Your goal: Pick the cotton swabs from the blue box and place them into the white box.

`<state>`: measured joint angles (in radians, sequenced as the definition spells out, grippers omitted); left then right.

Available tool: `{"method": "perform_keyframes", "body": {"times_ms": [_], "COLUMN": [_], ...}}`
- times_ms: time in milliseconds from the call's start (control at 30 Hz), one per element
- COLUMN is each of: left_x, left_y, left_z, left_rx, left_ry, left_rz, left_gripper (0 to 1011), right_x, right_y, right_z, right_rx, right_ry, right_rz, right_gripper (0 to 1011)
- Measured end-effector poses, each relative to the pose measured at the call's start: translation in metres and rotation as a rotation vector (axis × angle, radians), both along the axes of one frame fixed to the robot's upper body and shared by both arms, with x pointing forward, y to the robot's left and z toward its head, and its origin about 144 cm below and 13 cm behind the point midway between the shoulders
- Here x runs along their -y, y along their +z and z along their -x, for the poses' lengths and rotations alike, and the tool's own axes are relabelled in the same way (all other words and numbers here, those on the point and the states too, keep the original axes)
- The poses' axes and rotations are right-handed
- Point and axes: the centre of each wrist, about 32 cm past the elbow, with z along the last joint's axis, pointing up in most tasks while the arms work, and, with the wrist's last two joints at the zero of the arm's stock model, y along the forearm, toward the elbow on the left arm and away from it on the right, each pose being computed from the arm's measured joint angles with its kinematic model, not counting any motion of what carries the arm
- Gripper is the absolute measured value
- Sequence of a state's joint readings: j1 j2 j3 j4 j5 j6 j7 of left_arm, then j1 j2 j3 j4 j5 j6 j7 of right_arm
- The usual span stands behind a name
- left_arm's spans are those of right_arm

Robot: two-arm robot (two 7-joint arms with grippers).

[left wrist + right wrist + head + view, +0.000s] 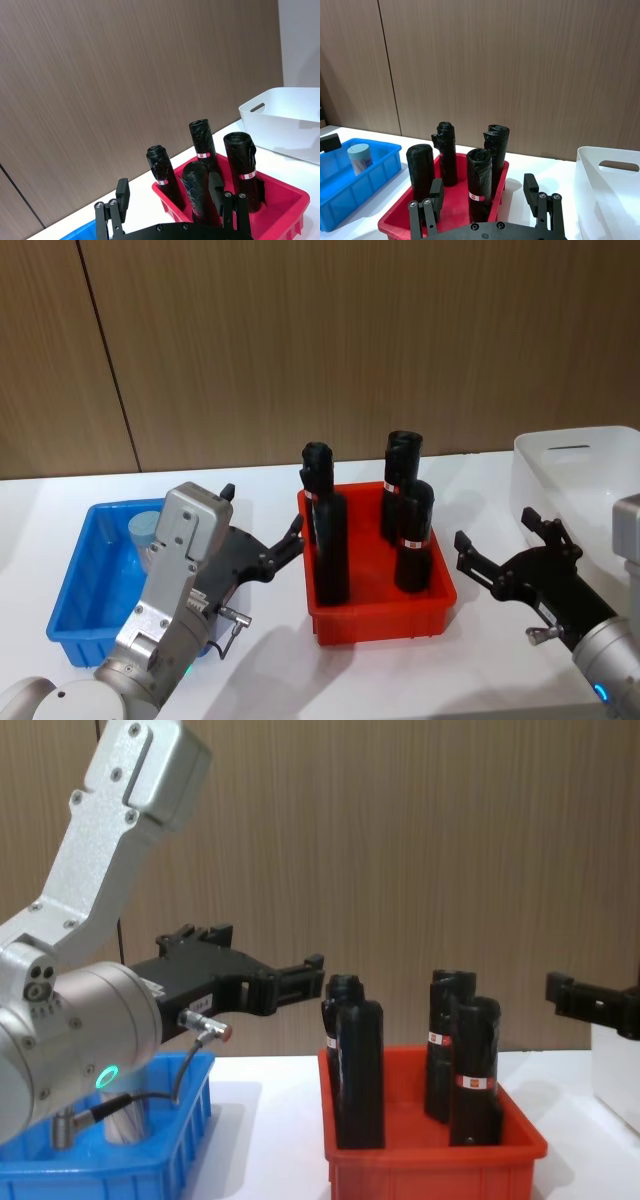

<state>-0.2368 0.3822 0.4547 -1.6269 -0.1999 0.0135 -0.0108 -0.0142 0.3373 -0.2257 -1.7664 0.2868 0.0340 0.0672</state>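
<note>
You see the left gripper [298, 978] hanging above the blue box [195, 1118], pointing toward black bag rolls [360, 1070] upright in the red bin [430, 1172], with the right gripper [578, 998] beyond.

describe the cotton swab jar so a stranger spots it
Find the shallow bright blue plastic bin left of the red plastic bin. At its far end stands a small clear cylindrical jar with a flat grey-blue lid, much shorter than the neighbouring tall black bag rolls.
</note>
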Motion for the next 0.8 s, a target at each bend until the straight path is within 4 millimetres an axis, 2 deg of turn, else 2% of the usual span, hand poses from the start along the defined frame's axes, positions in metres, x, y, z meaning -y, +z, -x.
{"method": "perform_keyframes", "body": {"times_ms": [367, 800], "left_x": [0.000, 0.000], "left_y": [0.000, 0.000], "left_z": [0.000, 0.000], "left_rx": [0.000, -0.001], "left_ry": [0.001, 0.001], "left_rz": [0.001, 0.000], "left_gripper": [1000, 1000], "right_x": [0.004, 0.014], "right_y": [-0.004, -0.012], "right_z": [-0.011, -0.047], "right_rx": [-0.028, -0.081], "right_ry": [0.005, 0.037], "right_rz": [0.007, 0.007], "right_gripper": [1001, 1002]}}
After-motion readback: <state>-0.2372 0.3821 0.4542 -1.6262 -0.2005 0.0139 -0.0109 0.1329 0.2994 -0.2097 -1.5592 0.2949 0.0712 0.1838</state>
